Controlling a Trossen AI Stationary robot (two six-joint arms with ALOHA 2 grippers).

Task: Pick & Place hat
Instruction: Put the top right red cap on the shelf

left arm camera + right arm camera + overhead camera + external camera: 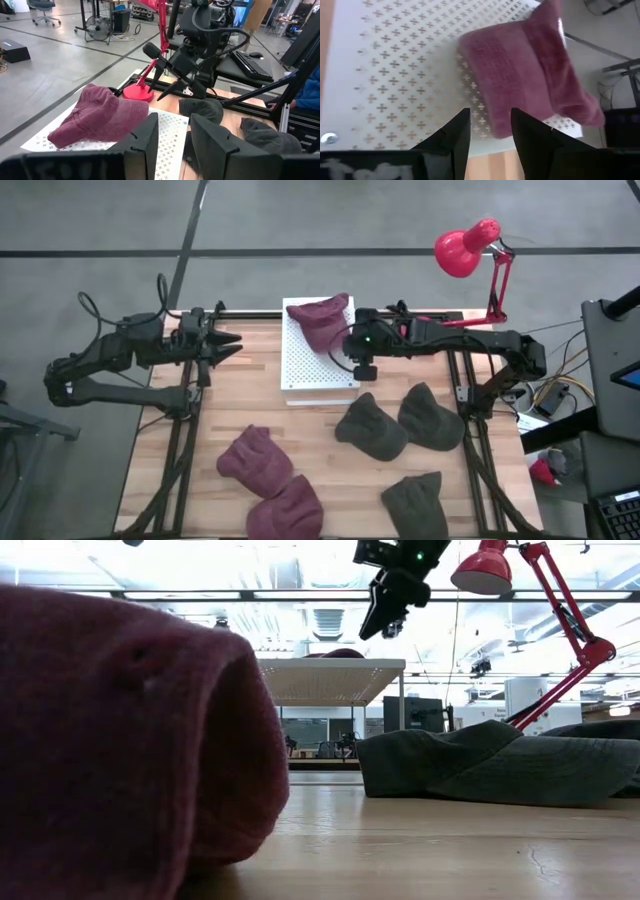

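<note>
A maroon hat (320, 318) lies on the far part of a white perforated platform (310, 372), its brim toward the far edge. The right wrist view shows this hat (530, 75) just beyond my right gripper (490, 115). My right gripper (338, 343) is open and hovers above the platform by the hat's right side, well clear of the top in the low view (385, 615). My left gripper (228, 345) waits open off the platform's left side, pointing at it (173, 120).
Two more maroon hats (255, 460) (287, 508) lie on the near left of the wooden table. Three olive hats (372, 426) (431, 416) (415, 502) lie to the right and near the platform. A red desk lamp (466, 250) stands at the far right corner.
</note>
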